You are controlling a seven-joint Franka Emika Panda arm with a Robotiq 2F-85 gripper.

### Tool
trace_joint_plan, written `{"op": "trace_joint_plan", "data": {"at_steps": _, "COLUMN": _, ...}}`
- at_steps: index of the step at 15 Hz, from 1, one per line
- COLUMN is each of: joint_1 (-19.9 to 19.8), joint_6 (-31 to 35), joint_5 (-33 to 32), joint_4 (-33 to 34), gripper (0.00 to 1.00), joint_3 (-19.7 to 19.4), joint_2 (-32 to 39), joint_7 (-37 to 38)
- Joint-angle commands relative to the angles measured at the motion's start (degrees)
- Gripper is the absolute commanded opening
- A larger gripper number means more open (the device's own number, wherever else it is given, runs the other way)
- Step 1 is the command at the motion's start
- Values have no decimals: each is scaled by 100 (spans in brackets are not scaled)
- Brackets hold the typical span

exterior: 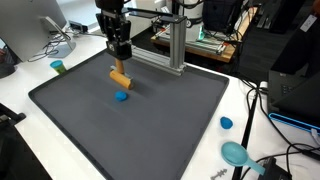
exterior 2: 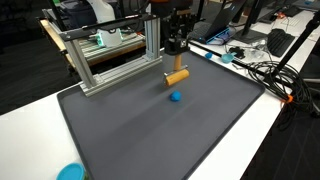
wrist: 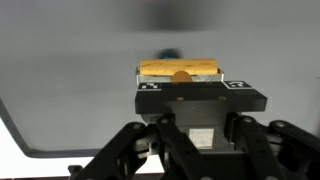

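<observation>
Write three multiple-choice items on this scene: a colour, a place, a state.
1. What colour is the roller at the gripper? A green B orange C black
2. Where does the small blue piece lie? A on the grey mat B on top of the roller C inside the gripper
3. How is the gripper? A wide open B out of view C shut on the roller
Key: 1 B, orange in every view; 2 A, mat all around it; 3 C, it clamps the roller in the wrist view.
</observation>
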Motion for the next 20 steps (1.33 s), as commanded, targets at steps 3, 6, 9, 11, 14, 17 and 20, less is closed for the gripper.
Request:
{"op": "trace_joint_plan", "data": {"at_steps": 3, "joint_1": -105, "joint_6": 348, "joint_5": 594, "joint_4": 225, "gripper": 22, "joint_3": -70, "joint_2": 478, "joint_7": -249}}
{"op": "trace_joint_plan", "data": {"at_steps": 6, "joint_1": -118, "joint_6": 394, "joint_5": 666, "joint_4": 289, "gripper": 22, "joint_3": -112, "joint_2": 629, "joint_7": -242}}
{"op": "trace_joint_plan", "data": {"at_steps": 9, "joint_1": -99, "joint_6": 481, "joint_5": 573, "joint_4": 367, "gripper": 22, "joint_3": -181, "joint_2": 763, "joint_7": -156}}
{"op": "trace_joint_plan", "data": {"at_steps": 11, "joint_1": -63, "joint_6": 508, "joint_5": 465, "joint_4": 439, "gripper": 22, "joint_3": -244, "joint_2": 887, "joint_7": -54}}
{"op": "trace_joint_plan", "data": {"at_steps": 14, "joint_1": -37, "joint_6": 318, "joint_5": 438, "joint_4": 587, "gripper": 22, "joint_3": -265, "joint_2": 1087, "joint_7": -8}}
{"op": "trace_joint_plan", "data": {"at_steps": 17, "joint_1": -5, "joint_6": 344, "joint_5": 418, "joint_4": 694, "gripper": 22, "joint_3": -283, "joint_2": 1303, "joint_7": 68}}
{"op": "trace_joint_plan", "data": {"at_steps": 20, "joint_1": -33, "joint_6": 312, "joint_5": 493, "joint_4": 572, "gripper": 22, "joint_3": -251, "joint_2": 1023, "joint_7": -20}}
